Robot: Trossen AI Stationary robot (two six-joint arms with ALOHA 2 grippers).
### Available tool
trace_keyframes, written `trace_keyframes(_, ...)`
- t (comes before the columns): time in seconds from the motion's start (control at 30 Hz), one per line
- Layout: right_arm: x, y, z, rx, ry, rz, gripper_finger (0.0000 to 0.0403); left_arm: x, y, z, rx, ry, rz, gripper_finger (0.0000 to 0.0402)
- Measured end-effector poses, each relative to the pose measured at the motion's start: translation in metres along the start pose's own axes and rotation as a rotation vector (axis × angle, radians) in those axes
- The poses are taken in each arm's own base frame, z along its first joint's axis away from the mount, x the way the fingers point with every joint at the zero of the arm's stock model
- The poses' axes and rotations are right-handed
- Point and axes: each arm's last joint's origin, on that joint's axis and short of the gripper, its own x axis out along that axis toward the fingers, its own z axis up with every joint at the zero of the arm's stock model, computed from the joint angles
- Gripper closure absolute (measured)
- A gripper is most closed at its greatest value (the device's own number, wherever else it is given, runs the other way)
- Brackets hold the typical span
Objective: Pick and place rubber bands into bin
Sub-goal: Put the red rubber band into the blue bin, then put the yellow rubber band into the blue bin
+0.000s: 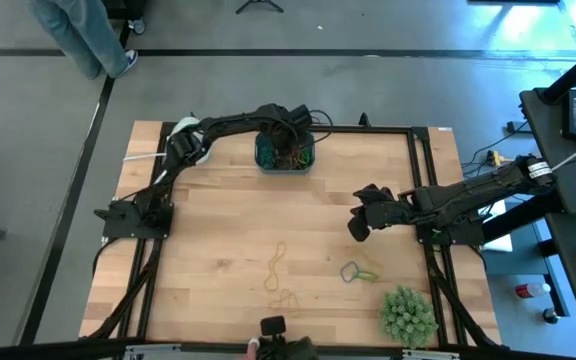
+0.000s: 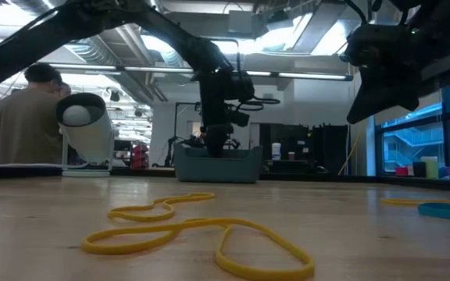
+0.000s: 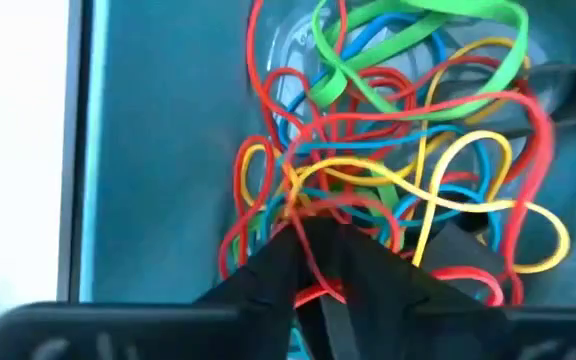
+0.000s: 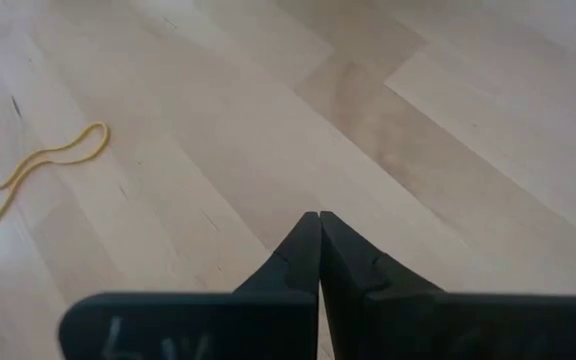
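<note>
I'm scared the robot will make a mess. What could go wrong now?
The left gripper is down among the tangled rubber bands in the bin, so lifting might drag some back out. The loose yellow band lies flat on the table, so the fingers might slip off it.

No legible text — faint marks on gripper housings in wrist views unreadable.

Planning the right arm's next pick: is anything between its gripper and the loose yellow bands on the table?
Nothing visible. The right gripper, shut, hangs over bare wood; the yellow rubber bands lie apart on open table.
</note>
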Motion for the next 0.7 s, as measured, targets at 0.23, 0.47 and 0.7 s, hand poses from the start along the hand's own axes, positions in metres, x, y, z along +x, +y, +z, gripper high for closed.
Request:
trace_keyframes(0.23, 0.000, 0.000, 0.000, -0.004, -0.001, 0.000, 0.0398, -0.041, 0.005, -0.003, -0.067, -0.060, 0.034, 0.0264)
trace_keyframes(0.47, 0.000, 0.000, 0.000, -0.084, -0.001, 0.001, 0.0398, -0.106, 0.005, -0.016, -0.271, -0.163, 0.028, 0.0248)
trace_keyframes(0.7, 0.000, 0.000, 0.000, -0.115, -0.002, 0.002, 0.0398, -0.139, -0.032, -0.044, -0.370, -0.195, -0.053, 0.0283)
